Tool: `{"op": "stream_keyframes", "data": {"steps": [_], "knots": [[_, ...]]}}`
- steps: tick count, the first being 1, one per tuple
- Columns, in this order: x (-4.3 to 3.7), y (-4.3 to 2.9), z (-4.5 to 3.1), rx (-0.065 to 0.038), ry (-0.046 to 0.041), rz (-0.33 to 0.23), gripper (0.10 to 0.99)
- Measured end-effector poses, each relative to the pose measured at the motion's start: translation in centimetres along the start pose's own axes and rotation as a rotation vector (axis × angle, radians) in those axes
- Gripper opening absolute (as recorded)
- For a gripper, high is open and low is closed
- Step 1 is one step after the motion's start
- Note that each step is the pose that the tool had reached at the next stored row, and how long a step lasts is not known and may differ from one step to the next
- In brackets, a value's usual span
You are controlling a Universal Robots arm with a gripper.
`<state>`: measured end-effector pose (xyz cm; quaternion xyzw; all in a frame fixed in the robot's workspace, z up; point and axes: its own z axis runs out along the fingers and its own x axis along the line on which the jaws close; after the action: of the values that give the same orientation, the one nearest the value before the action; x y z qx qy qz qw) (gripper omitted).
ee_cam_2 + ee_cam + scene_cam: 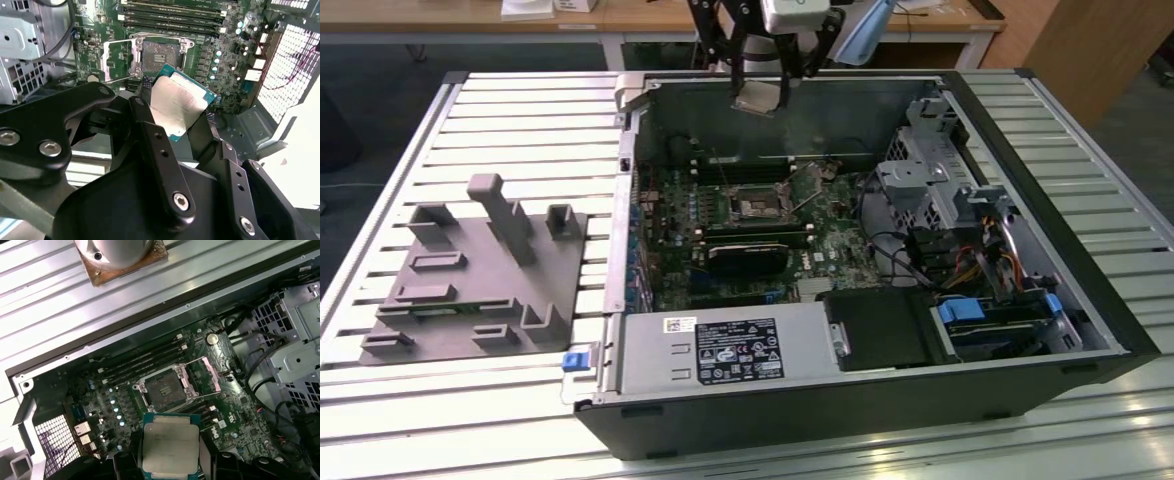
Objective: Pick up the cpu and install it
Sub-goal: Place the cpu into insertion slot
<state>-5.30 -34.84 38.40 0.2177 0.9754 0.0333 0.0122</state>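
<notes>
The cpu (757, 99), a flat square chip with a silver top and teal rim, hangs high above the far side of the open computer case. My gripper (759, 88) is shut on the cpu, which shows between black fingers in both wrist views (176, 104) (170, 446). The motherboard socket (758, 205) lies open below, its metal load plate (817, 176) swung up. In the first wrist view the socket (163, 388) sits just beyond the held chip; in the second wrist view the socket (159, 54) is also bare.
The open black computer case (1014, 130) lies on a slatted metal table (520, 130). A grey plastic fixture block (474, 275) stands at the exterior view's left. Inside the case are a power supply (720, 350), drive cage (934, 170), cables (974, 260) and memory slots (170, 15).
</notes>
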Motion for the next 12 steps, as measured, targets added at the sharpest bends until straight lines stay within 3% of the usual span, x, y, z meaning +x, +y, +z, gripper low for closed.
{"op": "stream_keyframes", "data": {"steps": [12], "knots": [[0.00,-0.01,0.12,0.001,-0.0074,0.105,0.541]]}}
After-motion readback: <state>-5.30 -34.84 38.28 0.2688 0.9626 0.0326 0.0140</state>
